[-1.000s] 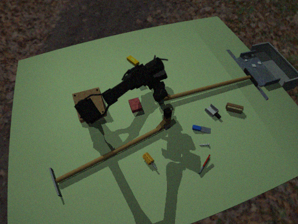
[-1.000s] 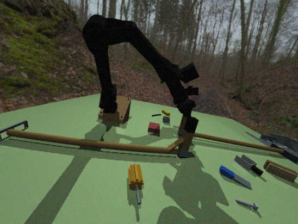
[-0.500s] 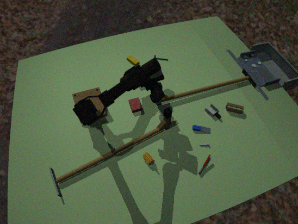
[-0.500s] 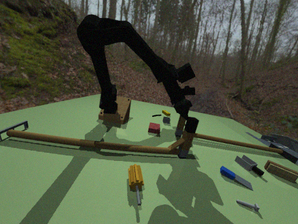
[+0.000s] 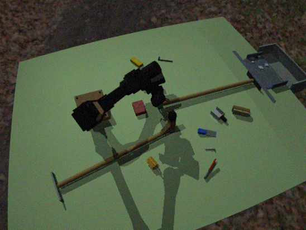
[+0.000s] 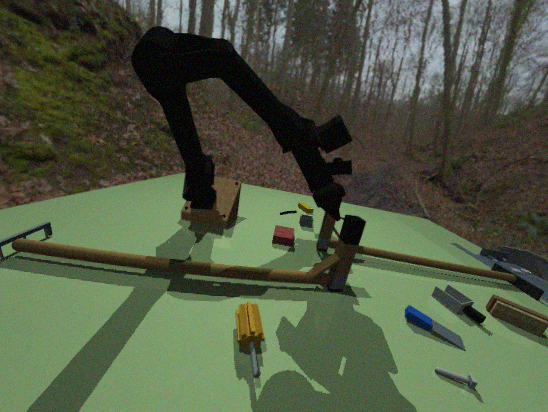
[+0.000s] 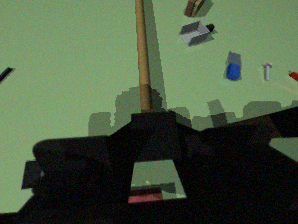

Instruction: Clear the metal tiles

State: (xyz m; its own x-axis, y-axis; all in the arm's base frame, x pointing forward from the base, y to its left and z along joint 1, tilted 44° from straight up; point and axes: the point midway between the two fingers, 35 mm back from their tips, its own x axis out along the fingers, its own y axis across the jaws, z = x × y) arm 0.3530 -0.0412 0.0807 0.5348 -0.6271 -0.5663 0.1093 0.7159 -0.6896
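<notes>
My gripper is shut on the upright wooden grip of the long scraper. Its pole runs along the table to the right. Its short dark blade lies at the near end of the steel bench plate. The grey catch box stands right behind the plate. A few small pale tiles lie where the plate meets the box; I cannot tell on which side. My fingertips are hidden in shadow in the wrist view.
A second long tool with a black-topped grip lies beside my gripper. Around it lie a red block, yellow screwdriver, blue-handled knife, bolt, grey bracket, and brown block.
</notes>
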